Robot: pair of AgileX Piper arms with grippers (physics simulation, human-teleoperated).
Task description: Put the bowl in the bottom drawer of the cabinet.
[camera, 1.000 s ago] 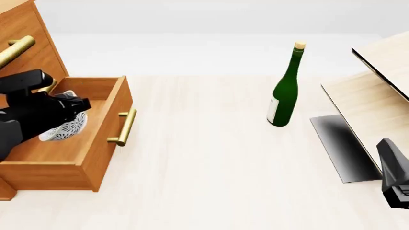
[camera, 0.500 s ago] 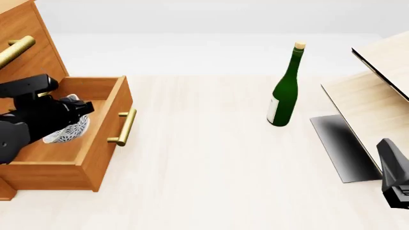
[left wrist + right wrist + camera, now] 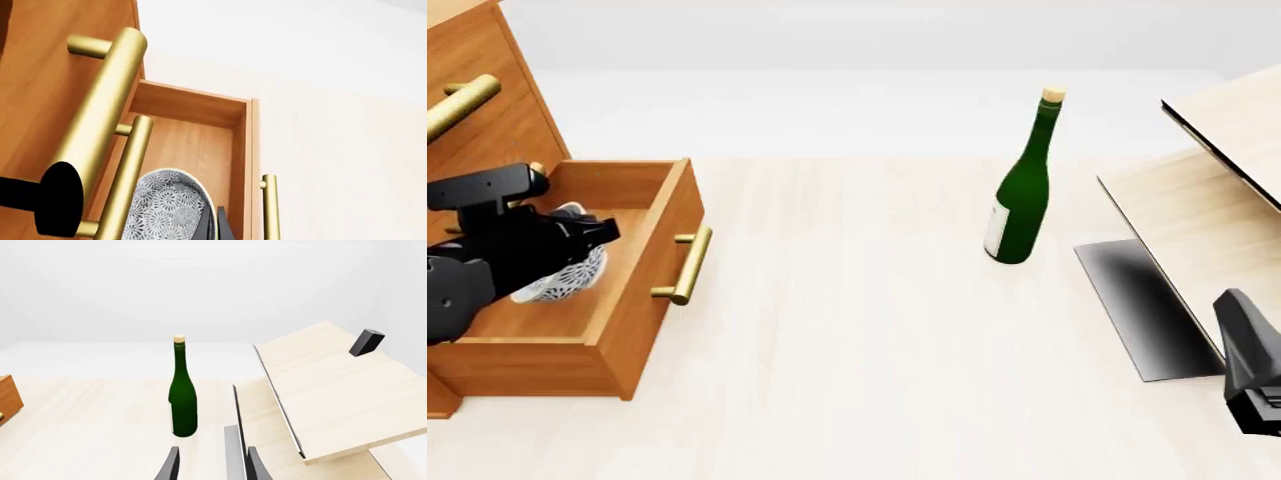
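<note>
The bowl (image 3: 561, 278), white with a grey-blue speckled pattern, hangs tilted inside the open bottom drawer (image 3: 647, 290) of the orange-brown cabinet (image 3: 487, 95). My left gripper (image 3: 582, 243) is shut on its rim, low over the drawer floor. In the left wrist view the bowl (image 3: 167, 210) stands on edge beside one dark finger (image 3: 223, 229), with the drawer's inside (image 3: 193, 145) beyond it. My right gripper (image 3: 213, 467) is open with nothing in it, low at the front right of the table (image 3: 1254, 375).
A tall green bottle (image 3: 1021, 190) stands right of the table's middle. Pale light-wood furniture (image 3: 1214, 190) with a dark panel (image 3: 1141, 310) fills the right side. The drawer's brass handle (image 3: 689, 265) juts toward the table; an upper brass handle (image 3: 100, 125) hangs above the drawer.
My left gripper has sunk a little deeper into the drawer with the bowl still in it. The right arm has not moved.
</note>
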